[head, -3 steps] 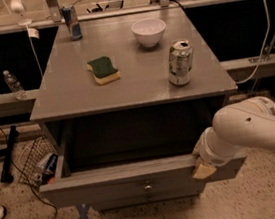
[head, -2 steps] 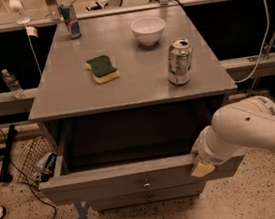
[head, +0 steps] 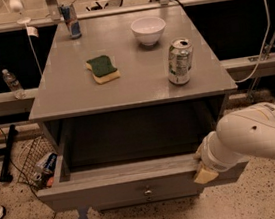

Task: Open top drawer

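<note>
The top drawer, a flat grey front with a small metal knob, stands pulled out beneath the cabinet top. The gripper sits at the right end of its front rim, and whether it clamps cannot be told. Speckled floor lies before it; farther back a silver can, its label unreadable, stands near the top's right edge.

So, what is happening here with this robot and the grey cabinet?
A white robot arm is working on the wide grey top drawer with a small round metal knob. Its gripper is at the right end of the drawer's front edge, away from the knob. The drawer stands pulled well out. A white bowl, a silver drink can and a green-and-yellow sponge sit on top.
</note>
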Robot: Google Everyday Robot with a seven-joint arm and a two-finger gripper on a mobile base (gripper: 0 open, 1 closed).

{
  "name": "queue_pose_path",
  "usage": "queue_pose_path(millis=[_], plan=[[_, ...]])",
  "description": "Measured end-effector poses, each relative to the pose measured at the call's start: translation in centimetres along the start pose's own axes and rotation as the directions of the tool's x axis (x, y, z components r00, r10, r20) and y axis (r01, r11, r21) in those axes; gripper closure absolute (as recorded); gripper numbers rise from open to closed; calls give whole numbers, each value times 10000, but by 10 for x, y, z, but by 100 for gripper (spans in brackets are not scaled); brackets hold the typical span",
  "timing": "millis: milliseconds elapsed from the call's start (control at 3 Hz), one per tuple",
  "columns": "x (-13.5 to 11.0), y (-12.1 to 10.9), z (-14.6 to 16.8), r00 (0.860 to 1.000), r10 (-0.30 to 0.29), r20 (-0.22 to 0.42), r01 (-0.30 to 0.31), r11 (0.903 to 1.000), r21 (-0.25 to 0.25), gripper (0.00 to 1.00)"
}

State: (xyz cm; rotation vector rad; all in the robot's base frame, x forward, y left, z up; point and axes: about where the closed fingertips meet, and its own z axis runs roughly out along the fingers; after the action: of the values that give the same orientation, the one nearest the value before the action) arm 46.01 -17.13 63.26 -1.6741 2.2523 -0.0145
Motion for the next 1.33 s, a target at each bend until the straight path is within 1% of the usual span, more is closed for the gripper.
queue_pose_path(millis=[333,1333], plan=[[6,14,-6,9994,350,-37,-349,9993,161,98],[6,14,-8,9995,317,-47,-316,9993,185,30]])
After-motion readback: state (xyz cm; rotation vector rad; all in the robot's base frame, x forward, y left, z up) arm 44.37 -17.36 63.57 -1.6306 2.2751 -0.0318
